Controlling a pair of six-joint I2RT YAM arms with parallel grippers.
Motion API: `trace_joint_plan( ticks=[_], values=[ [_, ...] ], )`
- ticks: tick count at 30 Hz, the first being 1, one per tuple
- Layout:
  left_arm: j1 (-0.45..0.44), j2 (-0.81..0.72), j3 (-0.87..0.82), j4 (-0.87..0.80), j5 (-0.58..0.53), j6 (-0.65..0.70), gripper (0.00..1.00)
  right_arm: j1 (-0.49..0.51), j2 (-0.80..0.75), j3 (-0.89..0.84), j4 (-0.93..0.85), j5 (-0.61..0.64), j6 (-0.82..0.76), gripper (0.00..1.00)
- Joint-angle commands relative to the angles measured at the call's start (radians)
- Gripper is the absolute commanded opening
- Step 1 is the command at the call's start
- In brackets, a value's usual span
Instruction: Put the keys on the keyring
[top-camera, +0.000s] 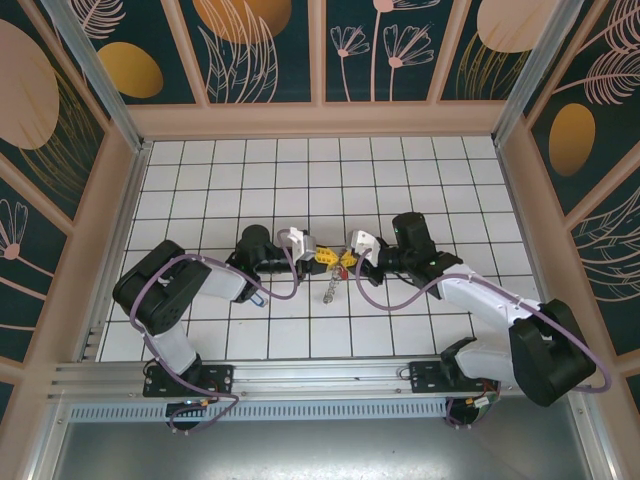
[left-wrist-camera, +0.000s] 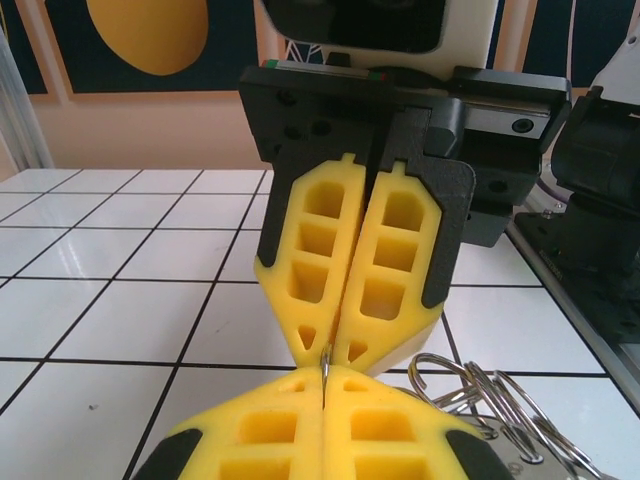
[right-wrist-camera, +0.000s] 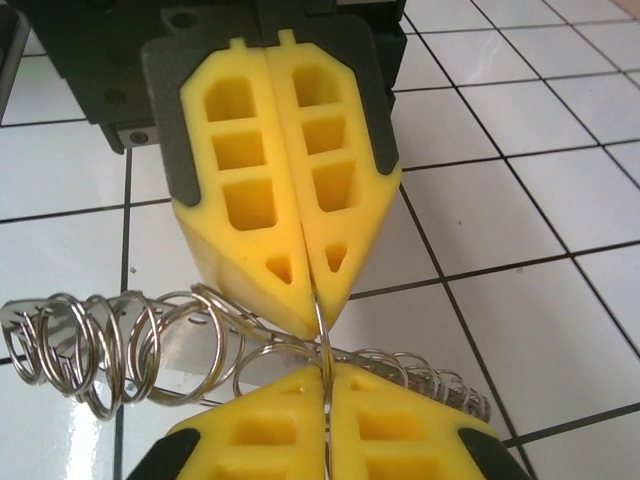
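one thin wire turn of the keyring (right-wrist-camera: 321, 335) is held edge-on at the middle of the surface (top-camera: 220, 200). from it a string of split rings (right-wrist-camera: 100, 345) is trailed toward the near edge; the keys (top-camera: 329, 294) on it are too small to be told apart. the wire is pinched from both sides: the left end effector (right-wrist-camera: 310, 295) and the right end effector (right-wrist-camera: 326, 385) are each clamped on it, nose to nose, so neither is judged nearer.

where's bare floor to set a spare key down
Free: the tile rows behind the left end effector and right end effector, up to the back wall; also the front-centre tiles before the rail. Crowded: mid-floor, where both pinch the keyring.
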Motion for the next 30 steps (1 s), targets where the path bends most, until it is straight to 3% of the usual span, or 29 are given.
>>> trace_joint_plan(
  ticks=[1, 8, 10, 13, 17, 21, 24, 27, 30],
  values=[
    [-0.005, -0.028, 0.029, 0.004, 0.014, 0.026, 0.0, 0.008, -0.004, 0.017, 0.031, -0.02, -0.005, 0.02],
    [-0.006, -0.029, 0.031, -0.023, 0.017, 0.04, 0.0, 0.031, -0.019, 0.038, 0.005, -0.041, -0.004, 0.0],
    [-0.006, -0.029, 0.036, -0.024, 0.018, 0.039, 0.0, 0.036, -0.017, 0.033, 0.02, -0.036, 0.004, 0.11],
    [-0.005, -0.028, 0.042, -0.026, 0.024, 0.037, 0.0, 0.035, -0.019, 0.017, 0.061, -0.028, 0.02, 0.14],
    [-0.006, -0.029, 0.045, -0.037, 0.026, 0.042, 0.0, 0.035, -0.013, 0.022, 0.064, -0.024, 0.024, 0.13],
    [-0.006, -0.028, 0.044, -0.041, 0.023, 0.046, 0.0, 0.035, -0.013, 0.024, 0.051, -0.014, 0.02, 0.02],
    [-0.006, -0.064, 0.037, -0.06, 0.01, 0.056, 0.01, 0.035, -0.02, 0.036, 0.004, 0.016, -0.003, 0.0],
    [-0.005, -0.082, 0.061, -0.225, 0.014, 0.153, 0.1, 0.036, -0.026, 0.063, -0.056, 0.04, -0.028, 0.0],
    [-0.006, -0.105, 0.119, -0.483, 0.005, 0.313, 0.13, 0.046, -0.015, 0.104, -0.133, 0.053, -0.056, 0.0]
  ],
)
